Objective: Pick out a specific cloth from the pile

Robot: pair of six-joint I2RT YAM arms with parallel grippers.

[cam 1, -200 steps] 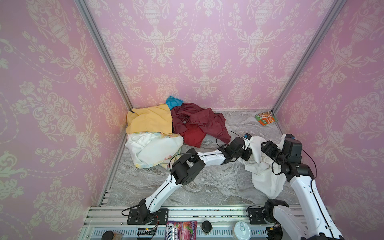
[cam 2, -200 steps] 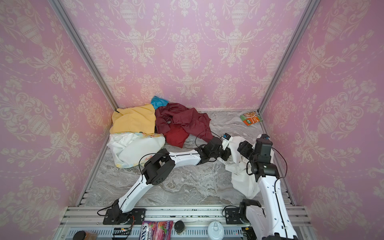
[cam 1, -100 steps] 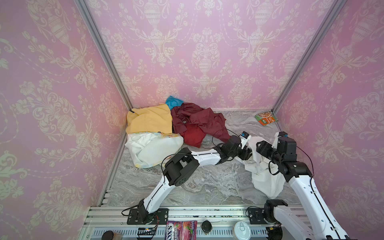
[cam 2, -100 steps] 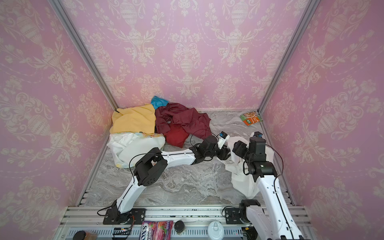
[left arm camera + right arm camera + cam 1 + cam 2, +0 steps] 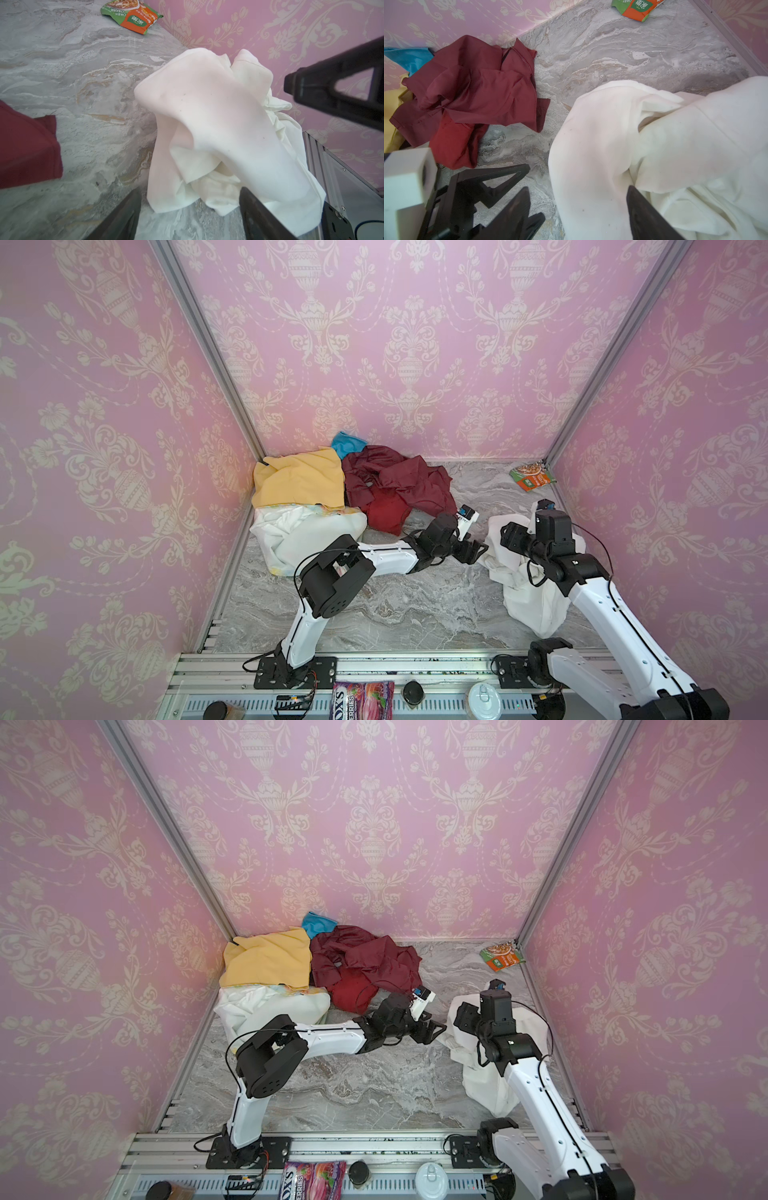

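Nearest me, the large plain white shirt-like cloth point(image 5: 534, 605) lies crumpled on the grey marbled surface point(image 5: 395, 610). It sits against the right wall, with its long axis running from near to far. My right arm stands directly over it. The right fingers point(image 5: 645, 214) are spread and pinch nothing, though a bulge of white fabric sits between them.

My left arm reaches across the middle, so the cloth lies just to the right of the left fingers point(image 5: 259, 216). These too are spread, with nothing between their tips. I judge the right arm the nearer one for any further lift.

Farther back, in the far left corner and well apart from the cloth, is the pile of mustard yellow, maroon, red, blue and flower-print cloths point(image 5: 332, 489). A green and orange snack packet point(image 5: 532, 479) lies in the far right corner.
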